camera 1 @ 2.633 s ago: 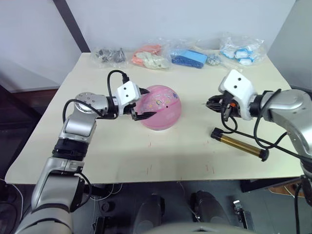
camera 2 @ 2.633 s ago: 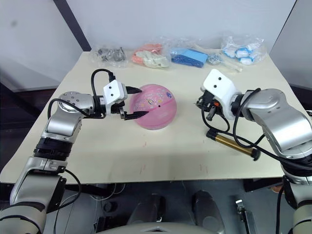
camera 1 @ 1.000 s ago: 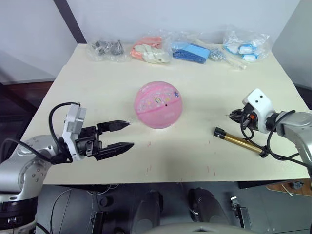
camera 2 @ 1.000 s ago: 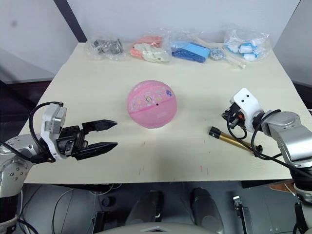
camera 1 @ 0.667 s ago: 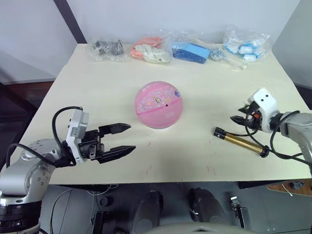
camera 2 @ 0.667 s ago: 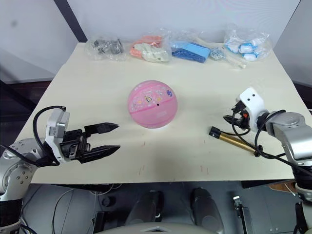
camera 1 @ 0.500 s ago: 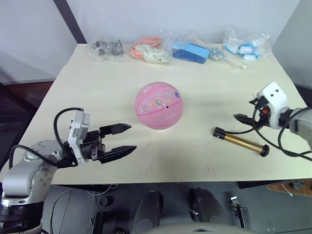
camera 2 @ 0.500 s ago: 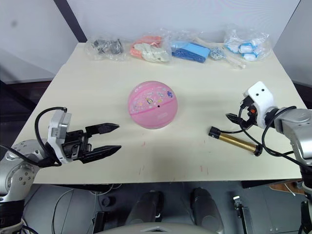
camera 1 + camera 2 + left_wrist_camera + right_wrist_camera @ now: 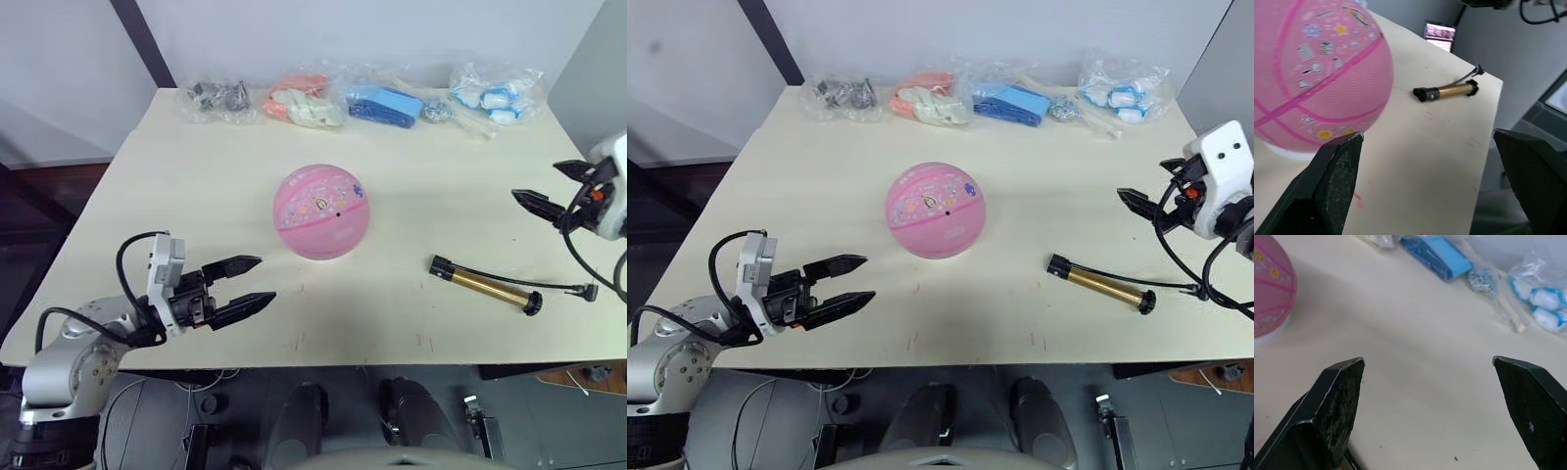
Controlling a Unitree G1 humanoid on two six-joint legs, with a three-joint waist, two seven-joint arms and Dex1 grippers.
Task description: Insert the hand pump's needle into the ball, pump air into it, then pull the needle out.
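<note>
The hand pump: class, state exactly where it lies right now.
In the left eye view the hand pump lies flat on the table, near its front edge on the robot's right, between the ball and the open right gripper.

A matt, finely pebbled rubber skin is shown by the ball (image 9: 321, 211), crossed by smoother pink seams and small printed figures. The barrel of the hand pump (image 9: 485, 285) is seen as polished gold-bronze metal with a bright gleam, capped in dull black plastic, and its hose looks like thin matt rubber. The table (image 9: 196, 176) is surfaced in a smooth, pale, low-sheen laminate, faintly scuffed. Glossy, crinkled clear plastic is worn by the bagged items (image 9: 362, 98) at twelve o'clock. The left gripper (image 9: 250, 283) and right gripper (image 9: 551, 185) fingers are finished in matt black, seemingly grainy plastic.
</note>
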